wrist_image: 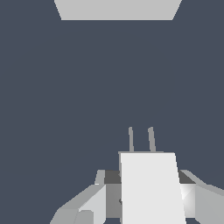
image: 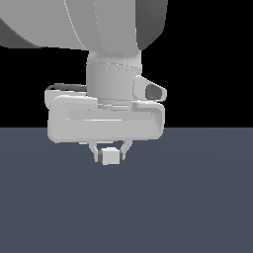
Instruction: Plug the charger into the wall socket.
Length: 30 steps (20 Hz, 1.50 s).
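Because the charger (image: 109, 157) is a small, rigid white cube that looks light and smooth-sided, it is sitting best where the tool (image: 109, 154) is pinching it now, across two opposite flat faces, lifted above the dark counter (image: 197, 207). In the wrist view its two thin prongs (wrist_image: 141, 139) are pointing toward the wall socket (wrist_image: 117, 9), which is standing well apart on the far side; they look slender, so I judge they are needing a straight entry.

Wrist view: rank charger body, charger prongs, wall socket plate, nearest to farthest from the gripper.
1. Charger body: clamped in the gripper, between its fingers.
2. Prongs: sticking out of the charger's front, toward the socket.
3. Wall socket: farthest, across bare floor, cut off by the frame edge.
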{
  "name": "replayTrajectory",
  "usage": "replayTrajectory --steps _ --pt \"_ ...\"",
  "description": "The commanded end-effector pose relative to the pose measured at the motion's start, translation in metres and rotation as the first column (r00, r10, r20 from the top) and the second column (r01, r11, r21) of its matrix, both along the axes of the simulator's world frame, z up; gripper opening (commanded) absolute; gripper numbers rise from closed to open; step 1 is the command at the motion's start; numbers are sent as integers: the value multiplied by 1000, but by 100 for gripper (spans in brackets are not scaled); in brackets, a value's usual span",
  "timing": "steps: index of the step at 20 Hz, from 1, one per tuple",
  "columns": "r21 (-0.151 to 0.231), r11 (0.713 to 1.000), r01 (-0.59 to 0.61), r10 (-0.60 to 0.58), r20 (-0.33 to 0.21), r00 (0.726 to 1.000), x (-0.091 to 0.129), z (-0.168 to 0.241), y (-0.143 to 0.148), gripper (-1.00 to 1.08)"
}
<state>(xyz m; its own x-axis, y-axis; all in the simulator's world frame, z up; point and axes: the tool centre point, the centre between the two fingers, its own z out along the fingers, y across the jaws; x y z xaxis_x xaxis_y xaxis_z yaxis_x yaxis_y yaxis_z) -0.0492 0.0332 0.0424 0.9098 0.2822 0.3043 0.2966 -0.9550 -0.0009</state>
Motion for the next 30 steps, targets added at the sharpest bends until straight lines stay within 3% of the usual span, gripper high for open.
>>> replayTrajectory --steps 1,11,30 --pt "0 1000 0 0 1 1000 12 13 8 -100" --pt "-1 1000 1 -1 1 1000 49 53 31 -100" --pt "-2 1000 1 -1 1 1000 70 58 38 -100"
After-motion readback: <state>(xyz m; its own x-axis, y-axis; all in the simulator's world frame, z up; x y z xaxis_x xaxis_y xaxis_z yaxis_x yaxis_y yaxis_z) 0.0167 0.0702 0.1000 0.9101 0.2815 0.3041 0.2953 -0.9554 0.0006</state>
